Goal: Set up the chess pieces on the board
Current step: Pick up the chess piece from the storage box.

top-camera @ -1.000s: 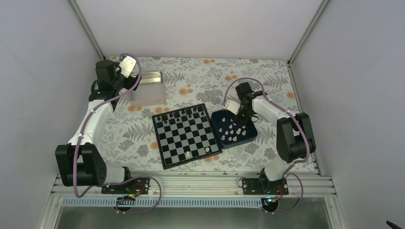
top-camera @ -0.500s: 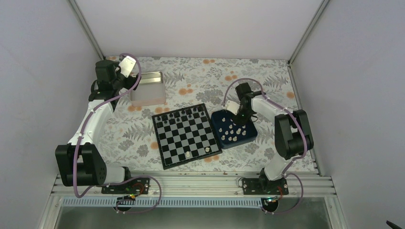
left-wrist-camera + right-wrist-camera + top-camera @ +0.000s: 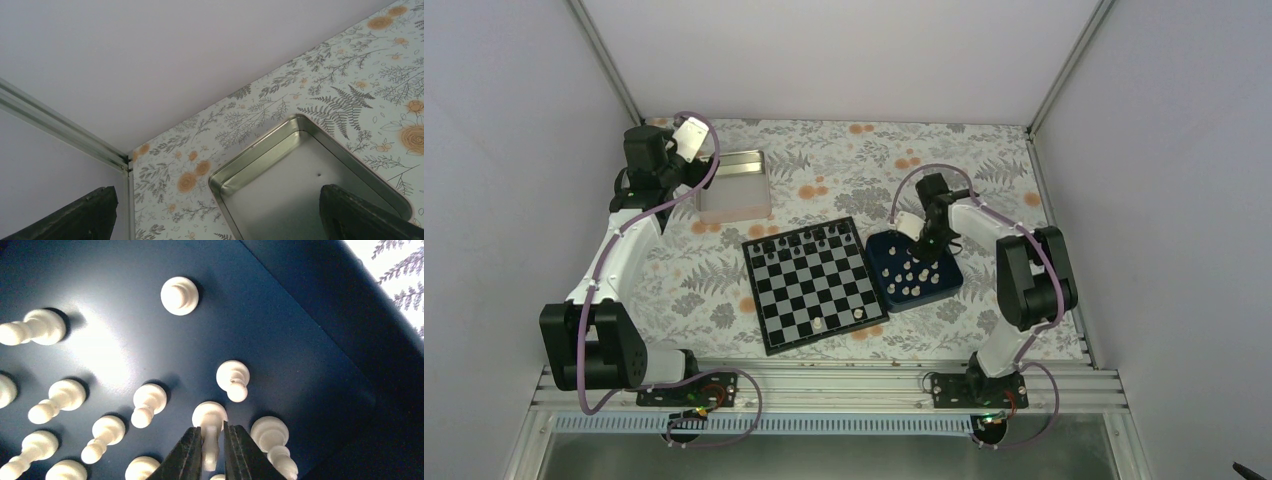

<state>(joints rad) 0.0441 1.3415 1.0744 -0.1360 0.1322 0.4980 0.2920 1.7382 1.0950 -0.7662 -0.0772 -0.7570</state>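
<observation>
Right arm's elbow has swung slightly inward while the right gripper (image 3: 212, 455) stays low in the blue tray (image 3: 320, 365), closing on one white chess piece (image 3: 210, 422) among the other white pieces (image 3: 147, 402), just right of the board (image 3: 816, 285). The left gripper (image 3: 220, 200) hangs released over the tin (image 3: 300, 175).

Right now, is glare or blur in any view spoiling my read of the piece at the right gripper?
Right wrist view: a bright glare patch on the blue tray floor sits left of the gripper, so the white piece at the right gripper reads sharp. Top external view: evenly lit, but the pieces are too small to judge. Left wrist view: even light on the tin.
</observation>
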